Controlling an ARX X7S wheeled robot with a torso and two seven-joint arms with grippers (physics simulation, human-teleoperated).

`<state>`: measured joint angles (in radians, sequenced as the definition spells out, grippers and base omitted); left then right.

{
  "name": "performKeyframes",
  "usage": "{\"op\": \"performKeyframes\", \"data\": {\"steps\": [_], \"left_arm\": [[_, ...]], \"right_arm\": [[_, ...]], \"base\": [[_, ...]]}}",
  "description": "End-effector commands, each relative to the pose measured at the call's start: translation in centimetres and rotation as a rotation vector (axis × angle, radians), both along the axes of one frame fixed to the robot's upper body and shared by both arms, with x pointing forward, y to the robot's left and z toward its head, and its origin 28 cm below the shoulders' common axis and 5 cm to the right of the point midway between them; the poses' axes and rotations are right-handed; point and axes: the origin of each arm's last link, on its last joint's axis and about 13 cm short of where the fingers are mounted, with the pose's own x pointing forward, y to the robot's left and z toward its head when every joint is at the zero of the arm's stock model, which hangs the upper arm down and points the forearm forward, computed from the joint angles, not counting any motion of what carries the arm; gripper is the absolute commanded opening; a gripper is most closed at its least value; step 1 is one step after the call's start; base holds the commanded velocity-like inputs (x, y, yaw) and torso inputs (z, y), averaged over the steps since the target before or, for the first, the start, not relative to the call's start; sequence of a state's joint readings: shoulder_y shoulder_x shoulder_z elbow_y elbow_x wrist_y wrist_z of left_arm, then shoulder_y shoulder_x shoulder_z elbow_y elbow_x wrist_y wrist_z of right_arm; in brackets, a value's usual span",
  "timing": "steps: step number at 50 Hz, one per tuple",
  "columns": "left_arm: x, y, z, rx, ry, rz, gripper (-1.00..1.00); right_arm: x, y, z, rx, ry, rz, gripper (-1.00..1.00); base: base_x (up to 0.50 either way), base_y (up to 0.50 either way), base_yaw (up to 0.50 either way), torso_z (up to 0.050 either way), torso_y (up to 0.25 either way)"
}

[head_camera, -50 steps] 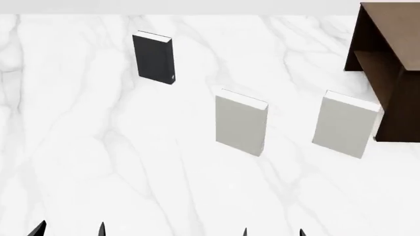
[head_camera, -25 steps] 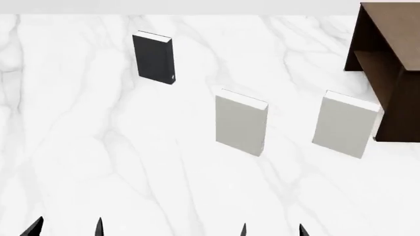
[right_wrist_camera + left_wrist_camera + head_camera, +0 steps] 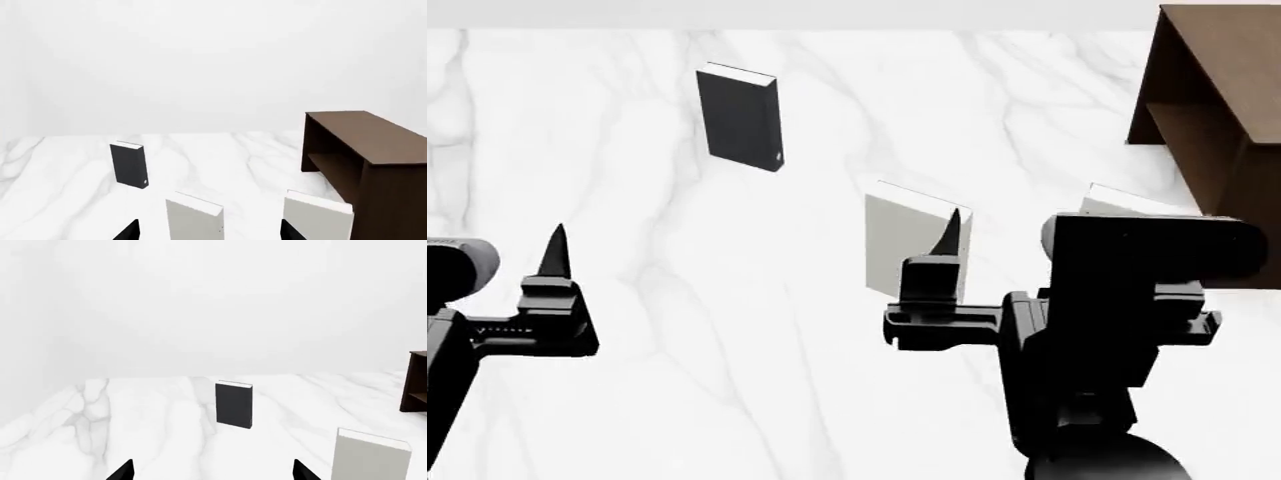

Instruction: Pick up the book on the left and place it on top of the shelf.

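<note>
In the left wrist view, the thin black hardcover book point(image 3: 234, 404) stands upright on the white marble tabletop point(image 3: 153, 420), ahead of the left gripper point(image 3: 212, 471), whose fingers are spread and empty. The head view shows the book point(image 3: 741, 118) far left of the dark brown wooden shelf point(image 3: 1214, 130), two pale grey-white books point(image 3: 908, 245) between. In the right wrist view, the right gripper point(image 3: 211, 231) is likewise released, holding nothing.

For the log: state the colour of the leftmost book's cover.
Black cover, white page edges; clearest in the head view.

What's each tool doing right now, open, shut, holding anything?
Left tool: open and empty, fingertips spread wide, short of the black book.
Right tool: open and empty, facing the two pale books and the shelf.
</note>
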<state>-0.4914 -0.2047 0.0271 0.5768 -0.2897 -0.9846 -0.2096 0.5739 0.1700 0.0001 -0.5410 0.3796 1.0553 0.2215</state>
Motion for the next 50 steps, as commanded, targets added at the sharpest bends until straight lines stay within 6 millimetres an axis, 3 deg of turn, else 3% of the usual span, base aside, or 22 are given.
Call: {"op": "performKeyframes", "data": {"steps": [1,10,50], "left_arm": [[0.08,0.49,5.06,0.040,-0.055,0.007,1.00],[0.20,0.63,5.08,0.048,-0.058,0.011,1.00],[0.13,1.07,5.23,0.037,-0.061,0.024,1.00]], "right_arm": [[0.31,-0.13,5.34,-0.020,-0.032,0.005,1.00],[0.30,-0.18,5.11,-0.016,-0.028,0.025,1.00],[0.29,0.01,4.97,-0.020,0.002,0.044,1.00]], "base": [[0.00,0.00,0.00,0.000,0.000],[0.02,0.00,0.00,0.000,0.000],[0.50,0.00,0.00,0.000,0.001]]}}
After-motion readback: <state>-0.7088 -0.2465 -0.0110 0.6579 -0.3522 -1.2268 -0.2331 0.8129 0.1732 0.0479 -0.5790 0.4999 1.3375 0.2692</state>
